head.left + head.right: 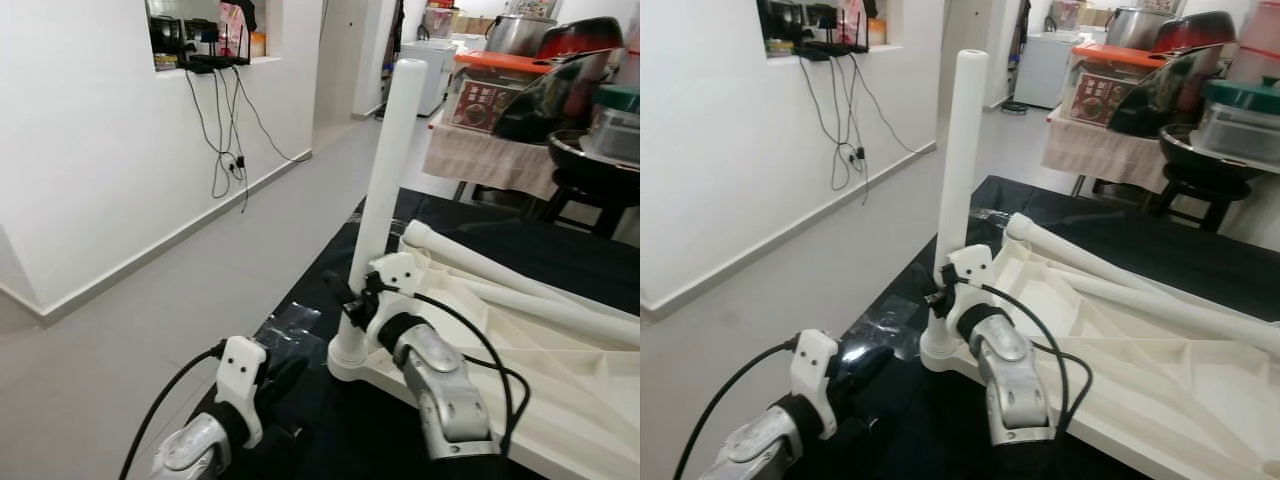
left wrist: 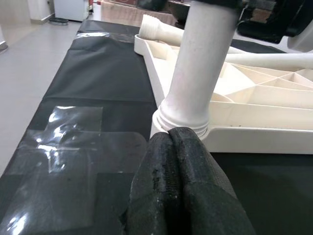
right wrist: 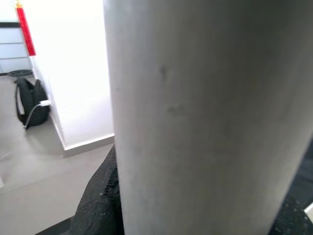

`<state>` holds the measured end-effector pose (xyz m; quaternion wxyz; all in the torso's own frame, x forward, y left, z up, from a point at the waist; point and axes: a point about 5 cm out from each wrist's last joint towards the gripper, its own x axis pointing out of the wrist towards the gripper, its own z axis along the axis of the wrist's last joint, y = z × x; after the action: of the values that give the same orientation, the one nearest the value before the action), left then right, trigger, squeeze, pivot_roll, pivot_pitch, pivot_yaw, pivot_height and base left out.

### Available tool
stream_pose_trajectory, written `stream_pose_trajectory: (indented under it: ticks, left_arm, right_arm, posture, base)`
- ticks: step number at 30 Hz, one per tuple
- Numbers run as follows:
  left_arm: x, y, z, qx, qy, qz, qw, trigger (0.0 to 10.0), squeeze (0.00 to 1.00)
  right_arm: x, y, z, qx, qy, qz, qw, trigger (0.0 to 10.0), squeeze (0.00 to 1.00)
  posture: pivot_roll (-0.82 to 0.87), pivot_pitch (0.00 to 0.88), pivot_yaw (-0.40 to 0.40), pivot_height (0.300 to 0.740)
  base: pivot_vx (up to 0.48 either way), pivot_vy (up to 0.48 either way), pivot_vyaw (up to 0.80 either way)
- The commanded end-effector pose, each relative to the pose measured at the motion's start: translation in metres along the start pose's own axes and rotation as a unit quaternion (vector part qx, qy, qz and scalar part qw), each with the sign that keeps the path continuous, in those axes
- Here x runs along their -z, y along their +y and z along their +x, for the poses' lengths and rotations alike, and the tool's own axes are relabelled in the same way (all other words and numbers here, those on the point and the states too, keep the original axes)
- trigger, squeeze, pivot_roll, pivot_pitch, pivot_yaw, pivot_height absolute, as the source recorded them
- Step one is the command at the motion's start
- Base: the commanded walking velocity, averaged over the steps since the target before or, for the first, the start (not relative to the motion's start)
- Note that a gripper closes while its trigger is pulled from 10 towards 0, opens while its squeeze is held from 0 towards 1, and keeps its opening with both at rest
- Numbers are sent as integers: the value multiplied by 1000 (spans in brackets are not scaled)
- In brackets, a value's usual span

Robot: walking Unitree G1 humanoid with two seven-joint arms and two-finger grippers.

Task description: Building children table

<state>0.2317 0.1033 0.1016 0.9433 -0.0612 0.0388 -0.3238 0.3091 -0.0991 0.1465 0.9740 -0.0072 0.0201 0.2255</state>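
Note:
A white children's table top (image 1: 560, 385) lies upside down on a black mat (image 1: 330, 420). One white leg (image 1: 390, 160) stands upright in its near-left corner socket (image 2: 178, 120). My right gripper (image 1: 358, 300) is shut on the lower part of this leg; in the right wrist view the leg (image 3: 205, 112) sits between the black fingers (image 3: 98, 196). My left gripper (image 2: 171, 142) is shut with nothing in it, low over the mat just left of the leg's base. Two loose legs (image 1: 500, 265) lie across the table top.
A clear tape patch (image 1: 290, 322) shines on the mat by the left gripper. Bare grey floor (image 1: 200, 270) and a white wall with hanging cables (image 1: 225, 150) lie to the left. A side table with cookers (image 1: 520, 90) and a black stool (image 1: 590, 180) stand behind.

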Motion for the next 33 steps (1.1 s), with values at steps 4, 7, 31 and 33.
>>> stream_pose_trajectory:
  ticks: [4, 7, 31, 33]
  left_arm:
    - [0, 1, 0, -3, 2, 2, 1000, 10000, 0]
    - [0, 1, 1, -4, 2, 0, 1000, 10000, 0]
    - [4, -2, 5, -2, 4, -3, 1000, 10000, 0]
    - [4, -3, 5, -2, 3, -3, 1000, 10000, 0]
  right_arm:
    - [27, -1, -9, 18, 85, -15, 996, 10000, 1000]
    - [6, 5, 1, -97, 27, 8, 995, 10000, 1000]
    - [-10, -48, 20, -376, 33, 3, 926, 0, 0]
    - [-13, -51, 19, -368, 16, 3, 930, 0, 0]
  posture:
    - [40, 0, -80, 740]
    - [35, 0, -73, 740]
    - [56, 0, -86, 740]
    - [56, 0, -86, 740]
  base:
    - [0, 0, 0]
    - [0, 0, 0]
    - [0, 0, 0]
    - [0, 0, 0]
